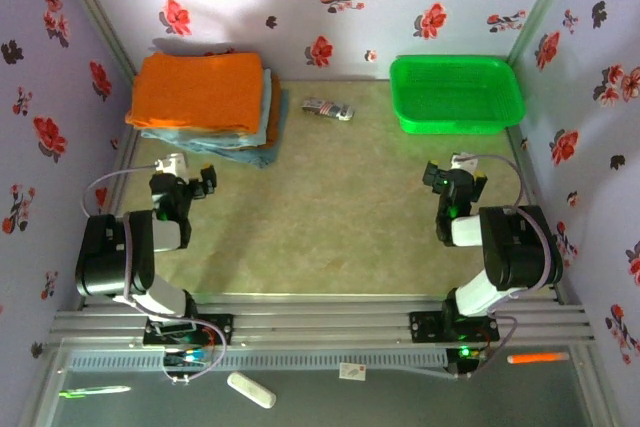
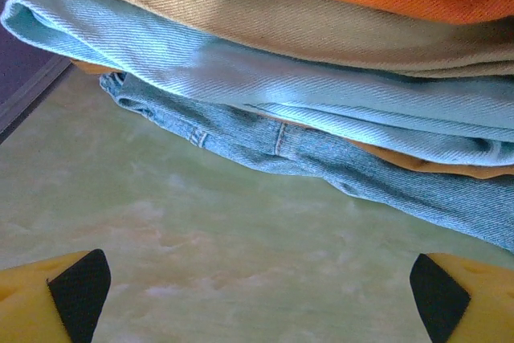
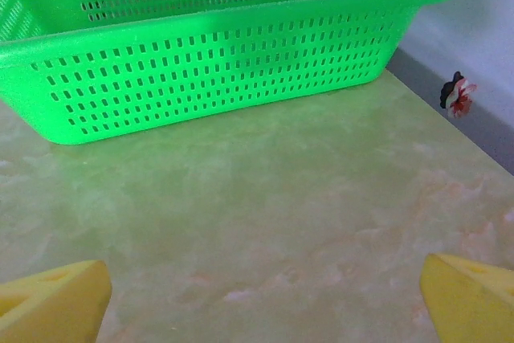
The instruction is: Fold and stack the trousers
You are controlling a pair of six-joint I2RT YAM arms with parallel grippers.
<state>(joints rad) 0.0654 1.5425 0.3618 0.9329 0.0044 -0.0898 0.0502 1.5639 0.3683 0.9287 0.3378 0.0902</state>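
Here we are: the orange trousers [image 1: 198, 90] lie folded flat on top of the pile at the far left of the counter [image 1: 330, 217], over a tan cloth [image 2: 281, 26], a light blue cloth [image 2: 241, 70] and a darker denim piece [image 2: 361, 166] at the bottom. By the look of it, the fold and the stack are done.

The left gripper [image 2: 255, 291] hangs low just near of the pile, jaws spread wide and holding nothing. That is the danger spot. The denim's edge spills toward it, and any forward push or careless sweep could snag that hem and drag the lower layers, tipping the pile and sliding the trousers off. Lifting clear before turning looks safest.

Over on the right, the right gripper [image 3: 265, 295] is also wide open and empty, pointing at the green basket [image 3: 217, 70] at the far right. A forward lunge could shove it into the wall. A small patterned object [image 1: 328, 108] sits between pile and basket, well apart from both arms.
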